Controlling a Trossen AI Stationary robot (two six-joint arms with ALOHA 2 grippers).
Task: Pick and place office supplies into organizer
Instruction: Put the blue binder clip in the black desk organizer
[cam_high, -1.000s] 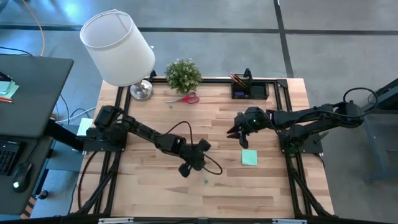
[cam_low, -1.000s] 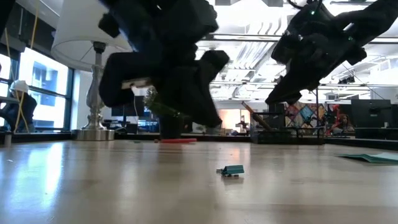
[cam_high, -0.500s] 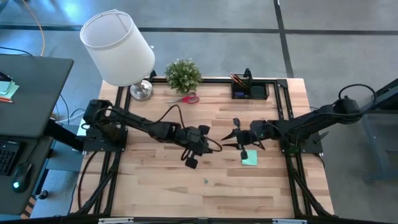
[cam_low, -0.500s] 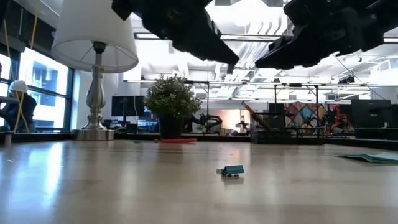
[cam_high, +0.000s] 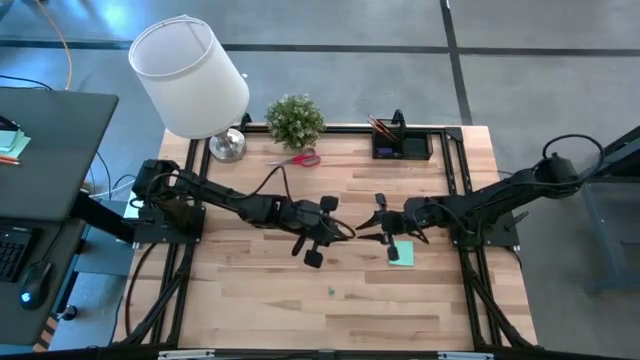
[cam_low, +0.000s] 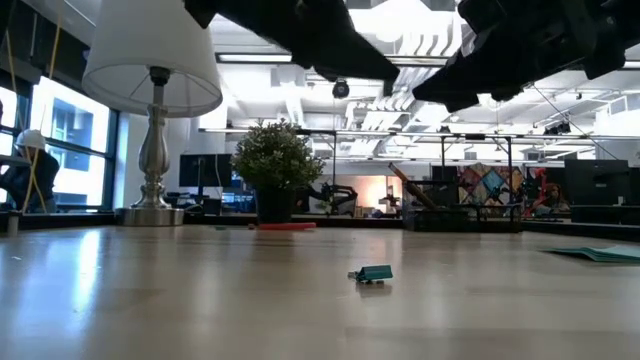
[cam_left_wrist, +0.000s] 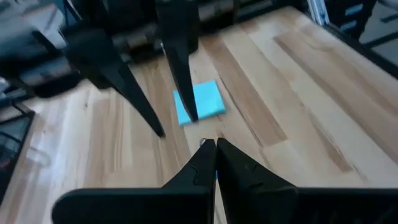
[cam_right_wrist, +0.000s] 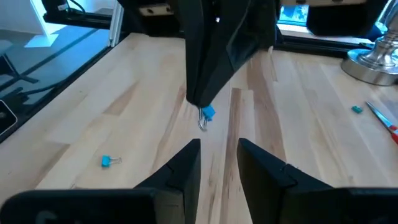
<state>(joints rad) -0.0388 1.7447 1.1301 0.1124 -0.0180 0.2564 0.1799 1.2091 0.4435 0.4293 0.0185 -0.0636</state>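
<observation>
1. Evidently pinching a blue binder clip with the left gripper, jaws pressed together, and holding it in the air over the middle of the tabletop.
2. Facing it with the right gripper, jaws spread and holding nothing, just beside the clip and above the mint-green sticky-note pad.
3. Judging the clip light, stiff and springy, and likely slick on its painted body. Probably gripping the blue body, going by how the wire loops stick out free, and so less at risk of a swing or a twist.
4. Favouring a hold across the flat blue body, not the wire.
5. Leaving a second binder clip lying loose on the tabletop, well apart from the black organizer at the far edge.
</observation>
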